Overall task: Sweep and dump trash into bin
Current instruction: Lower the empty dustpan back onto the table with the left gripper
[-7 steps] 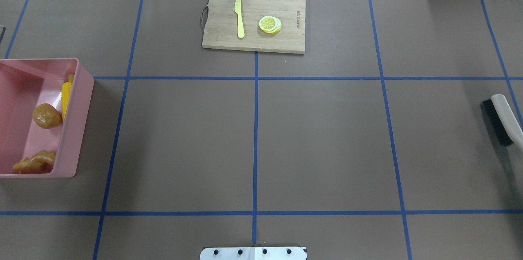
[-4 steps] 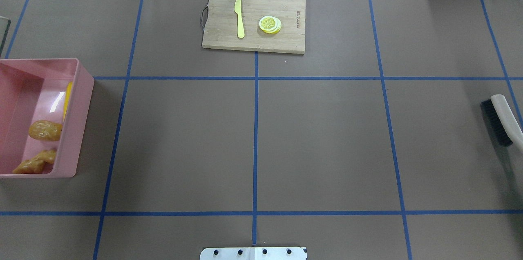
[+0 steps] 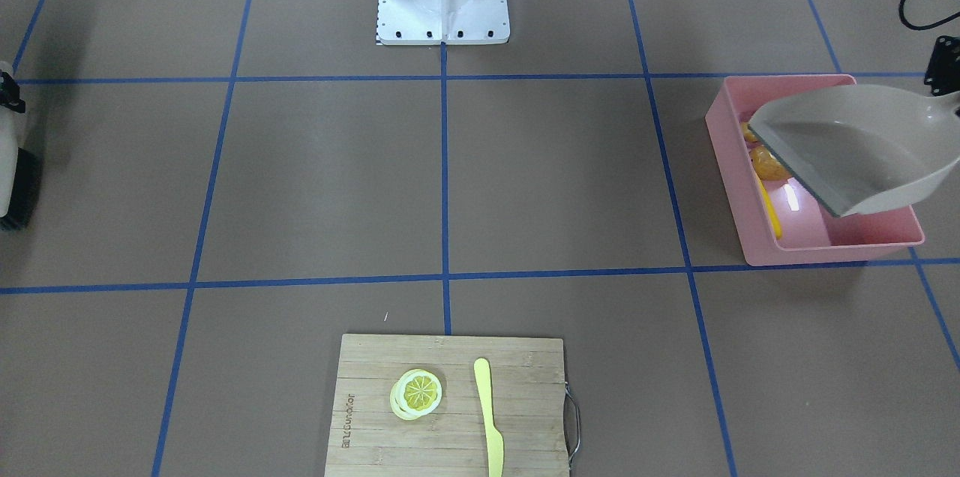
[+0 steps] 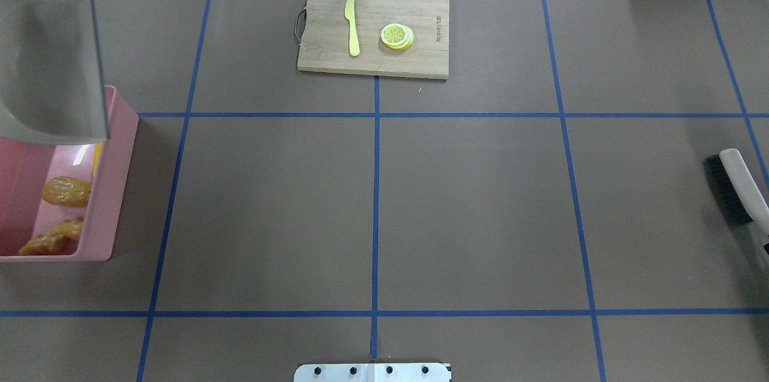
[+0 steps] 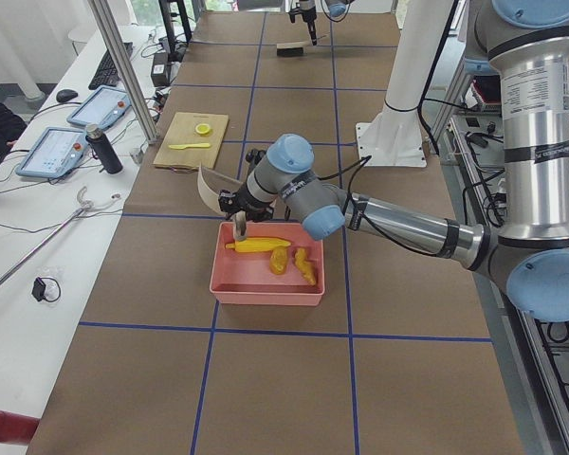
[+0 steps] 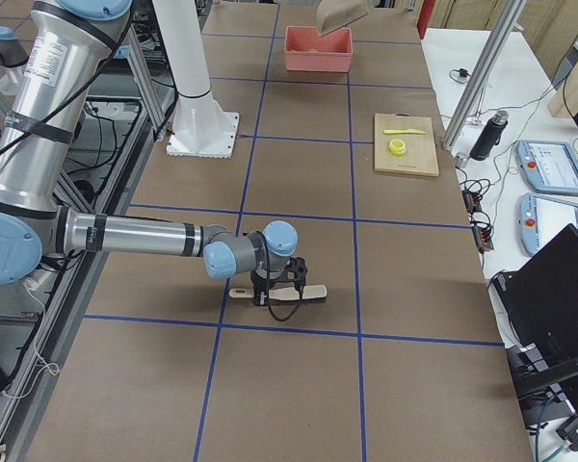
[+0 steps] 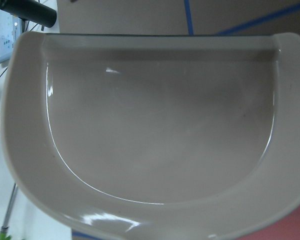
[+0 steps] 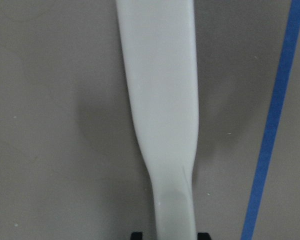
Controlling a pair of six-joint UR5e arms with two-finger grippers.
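All trash lies in the bin [image 3: 731, 184]: corn [image 3: 771, 214] lengthwise along the centre-side wall, potato [image 4: 66, 191] and ginger [image 4: 51, 241] beside it; dump judged done. Pan [image 3: 847, 154] empty, tilted above the bin's far end, directly over the trash; left gripper [image 5: 239, 210] at its handle, closed on it. Right gripper [image 6: 281, 289] is opening at the brush [image 4: 730, 190] handle, well apart at the opposite table end; left arm is nearer.

A wooden board [image 4: 372, 30] lies at the table's [image 4: 480, 202] far edge, across the middle blue tape line [image 4: 376, 202]. On it a pale yellow knife [image 4: 352, 24] lies beside 1 lemon slice [image 4: 396, 35], not touching it. A beige dustpan [image 4: 48, 63] hangs tilted at one end. At the other end is a dark-bristled brush [image 4: 730, 190], low on the brown cover. The side bench holds 2 tablets [image 5: 52, 152] and a dark bottle [image 5: 102, 150].
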